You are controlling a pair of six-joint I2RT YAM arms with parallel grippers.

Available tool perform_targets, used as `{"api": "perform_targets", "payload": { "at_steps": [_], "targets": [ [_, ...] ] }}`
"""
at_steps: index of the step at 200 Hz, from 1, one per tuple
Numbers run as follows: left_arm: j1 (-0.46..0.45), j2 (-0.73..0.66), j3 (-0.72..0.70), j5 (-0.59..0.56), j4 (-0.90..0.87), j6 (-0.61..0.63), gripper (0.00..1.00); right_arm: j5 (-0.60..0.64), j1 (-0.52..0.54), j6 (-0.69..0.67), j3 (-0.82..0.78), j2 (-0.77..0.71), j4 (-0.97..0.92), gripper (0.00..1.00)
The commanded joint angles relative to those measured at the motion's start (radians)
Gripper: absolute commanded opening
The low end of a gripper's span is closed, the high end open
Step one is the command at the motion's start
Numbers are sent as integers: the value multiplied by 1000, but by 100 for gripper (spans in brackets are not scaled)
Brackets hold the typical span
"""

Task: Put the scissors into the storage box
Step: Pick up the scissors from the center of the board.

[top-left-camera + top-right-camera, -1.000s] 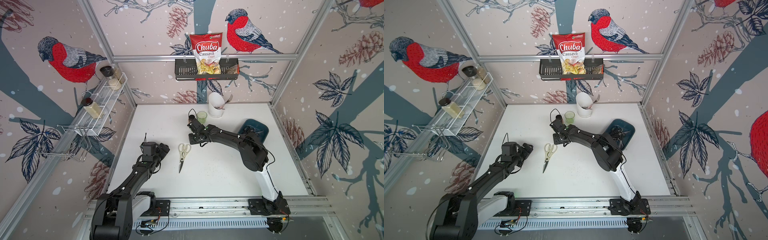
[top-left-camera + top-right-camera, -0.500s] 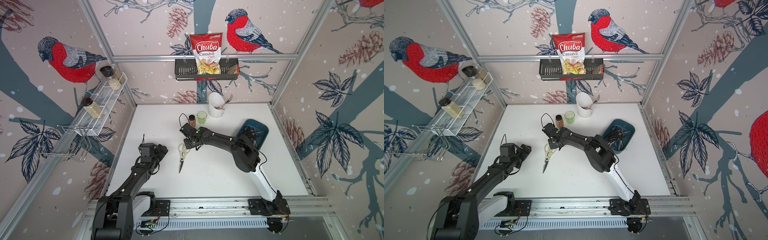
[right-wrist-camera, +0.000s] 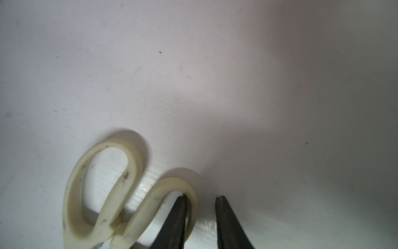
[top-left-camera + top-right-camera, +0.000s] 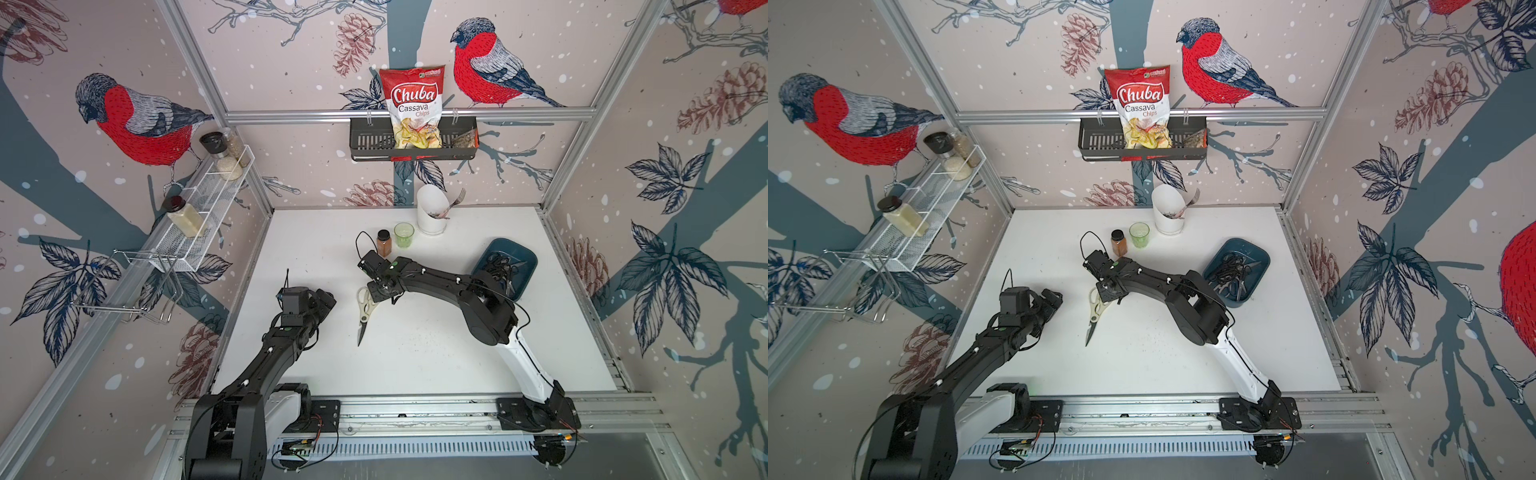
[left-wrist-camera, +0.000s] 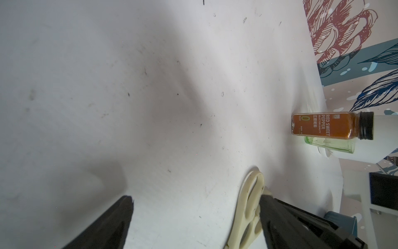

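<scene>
A lab cell dressed as a kitchen. Aluminium framing surrounds the tabletop; a spice rack and chip basket hang above it.

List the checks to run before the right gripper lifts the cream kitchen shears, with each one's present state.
1. Right gripper straddles one handle loop of the cream kitchen shears: ok.
2. Jaws clamped on that loop: not ok; a gap shows beside the outer finger.
3. Shears' blades together: ok.
4. Left gripper open and off the shears: ok.
5. Storage box top unobstructed: ok; several scissors lie inside.
</scene>
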Motion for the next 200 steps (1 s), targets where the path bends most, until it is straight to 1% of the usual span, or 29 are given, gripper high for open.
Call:
{"api": "perform_targets", "payload": {
  "at_steps": [1,20,50,86,99,112,143,182,200],
  "targets": [
    [3,-6,-2,4,-3,10,95,28,2,-10,11,26,-36,29],
    [4,-7,-4,2,-3,9,95,49,3,-11,19,48,-56,27],
    [3,-8,-4,2,-7,11,95,64,4,-13,14,69,-66,20],
    [4,-17,-6,0,-11,11,95,57,2,-7,-5,59,-39,10],
    [3,-22,-6,-2,-13,11,95,41,-4,2,-25,35,-12,4],
    [4,-25,-6,-4,-15,11,95,-1,-20,20,-62,-3,30,0],
    [4,-26,-7,-3,-14,11,95,-163,-94,81,-228,-160,218,0],
    [4,-1,17,22,-15,26,95,-403,-258,193,-486,-378,506,0],
    [4,14,27,32,-11,28,95,-438,-333,210,-561,-449,564,0]
  ]
}}
